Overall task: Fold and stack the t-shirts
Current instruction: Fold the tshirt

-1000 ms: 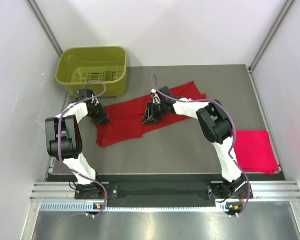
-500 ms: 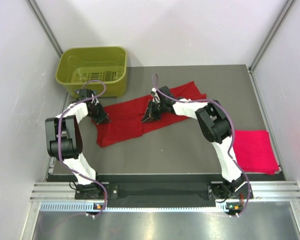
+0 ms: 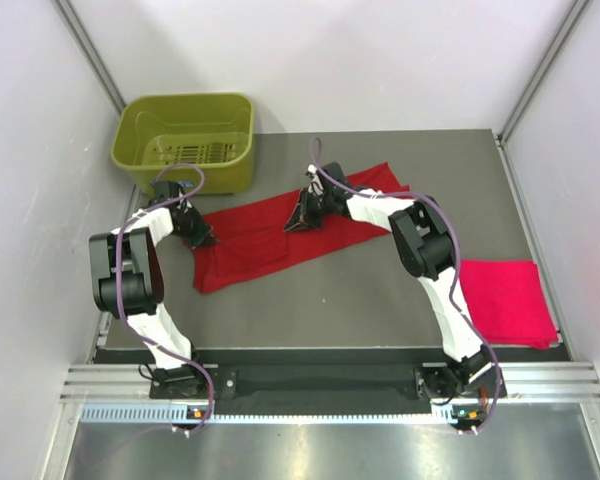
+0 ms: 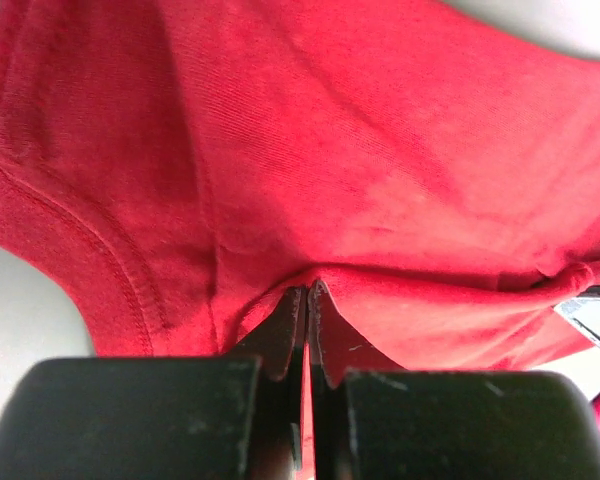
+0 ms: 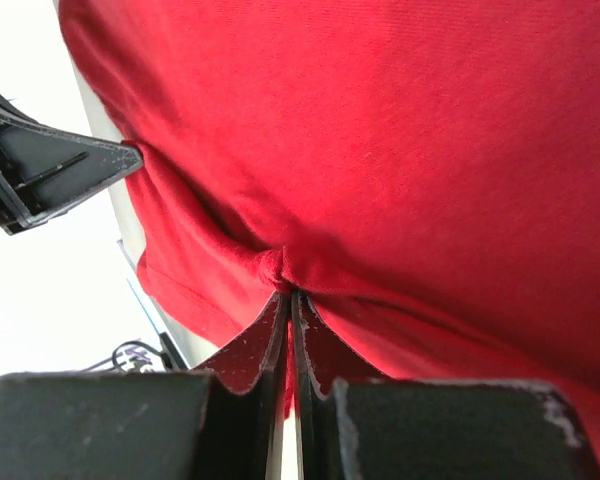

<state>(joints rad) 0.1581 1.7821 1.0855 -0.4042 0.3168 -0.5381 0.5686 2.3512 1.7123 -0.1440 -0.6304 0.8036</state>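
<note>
A deep red t-shirt (image 3: 255, 238) lies spread across the middle of the table. At the shirt's left edge my left gripper (image 3: 202, 238) is shut on a pinch of its cloth (image 4: 310, 288). My right gripper (image 3: 296, 222) is shut on a pinch of the same shirt (image 5: 285, 275) near its upper middle. A brighter pinkish red t-shirt (image 3: 510, 300) lies folded at the table's right edge, apart from both grippers.
An olive-green basket (image 3: 185, 140) stands at the back left corner, just behind the left gripper. White walls close in the table on the left, back and right. The dark mat (image 3: 360, 300) shows bare in front of the deep red shirt.
Both grippers have shut on the deep red shirt. The right gripper has drawn its pinch of cloth toward the back, and the shirt's near edge has shifted with it.
</note>
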